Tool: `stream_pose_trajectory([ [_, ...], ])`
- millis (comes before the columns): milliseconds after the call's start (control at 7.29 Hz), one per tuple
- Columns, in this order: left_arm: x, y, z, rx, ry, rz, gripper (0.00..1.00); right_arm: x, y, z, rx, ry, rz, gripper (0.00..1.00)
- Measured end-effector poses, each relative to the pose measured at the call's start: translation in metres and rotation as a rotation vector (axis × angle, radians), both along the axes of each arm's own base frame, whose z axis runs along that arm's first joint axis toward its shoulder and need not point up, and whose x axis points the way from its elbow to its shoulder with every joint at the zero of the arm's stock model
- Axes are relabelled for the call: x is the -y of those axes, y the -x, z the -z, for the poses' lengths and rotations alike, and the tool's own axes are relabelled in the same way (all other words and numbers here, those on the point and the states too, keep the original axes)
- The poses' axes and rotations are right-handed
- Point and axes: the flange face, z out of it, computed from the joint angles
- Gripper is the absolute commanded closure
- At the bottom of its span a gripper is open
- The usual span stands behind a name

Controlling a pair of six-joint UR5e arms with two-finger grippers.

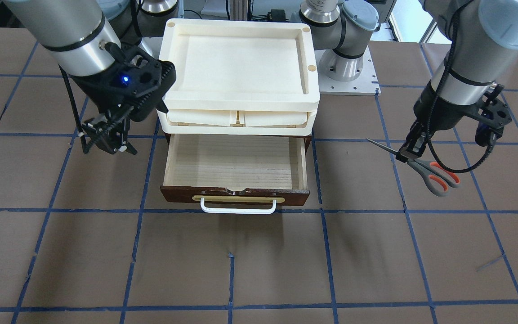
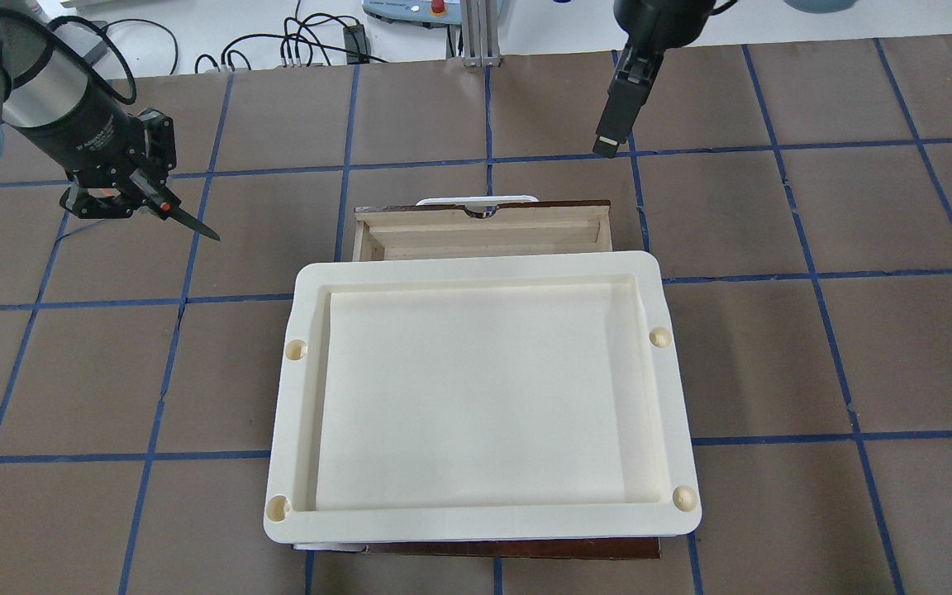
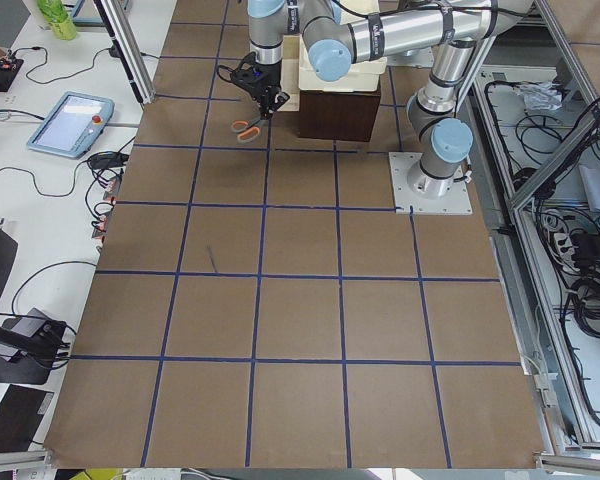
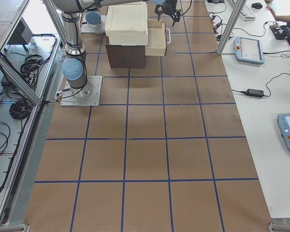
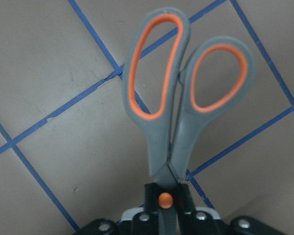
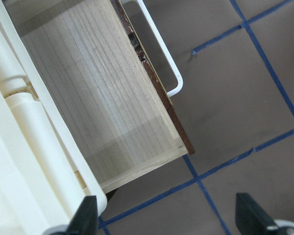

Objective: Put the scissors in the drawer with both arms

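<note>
The scissors (image 1: 436, 175), grey with orange-lined loops, are held at the pivot by my left gripper (image 1: 406, 155), high over the table to the drawer's side. The blades point toward the drawer. In the left wrist view the handles (image 5: 171, 112) stick out ahead of the shut gripper (image 5: 165, 200). The wooden drawer (image 1: 236, 157) is pulled open and its pale inside is bare. My right gripper (image 1: 108, 146) hangs open and empty at the drawer's other side; its fingers (image 6: 85, 218) stand wide apart above the drawer's corner (image 6: 176, 147).
Cream-white plastic trays (image 1: 241, 58) are stacked on the cabinet above the drawer and cover its back part in the overhead view (image 2: 484, 388). The white bar handle (image 1: 238, 208) sticks out from the drawer front. Brown table with blue grid tape all around.
</note>
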Motion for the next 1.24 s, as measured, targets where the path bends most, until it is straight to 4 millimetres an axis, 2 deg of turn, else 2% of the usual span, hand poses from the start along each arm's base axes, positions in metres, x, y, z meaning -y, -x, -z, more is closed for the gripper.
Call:
stream_pose_trajectory([
  [275, 0.001, 0.038, -0.009, -0.007, 0.019, -0.062, 0.81, -0.027, 0.025, -0.011, -0.022, -0.044, 0.34, 0.0],
  [412, 0.0, 0.06, -0.013, -0.018, 0.027, -0.101, 0.82, -0.038, 0.029, -0.016, -0.045, -0.059, 0.482, 0.0],
  [686, -0.005, 0.11, -0.014, -0.098, 0.019, -0.21, 0.82, -0.044, 0.054, -0.016, -0.152, -0.063, 0.693, 0.0],
  [961, -0.015, 0.155, -0.013, -0.175, -0.003, -0.31, 0.82, -0.047, 0.062, -0.014, -0.166, -0.096, 0.831, 0.0],
  [1235, -0.015, 0.176, -0.006, -0.195, -0.029, -0.387, 0.83, -0.049, 0.067, -0.014, -0.153, -0.097, 0.869, 0.0],
])
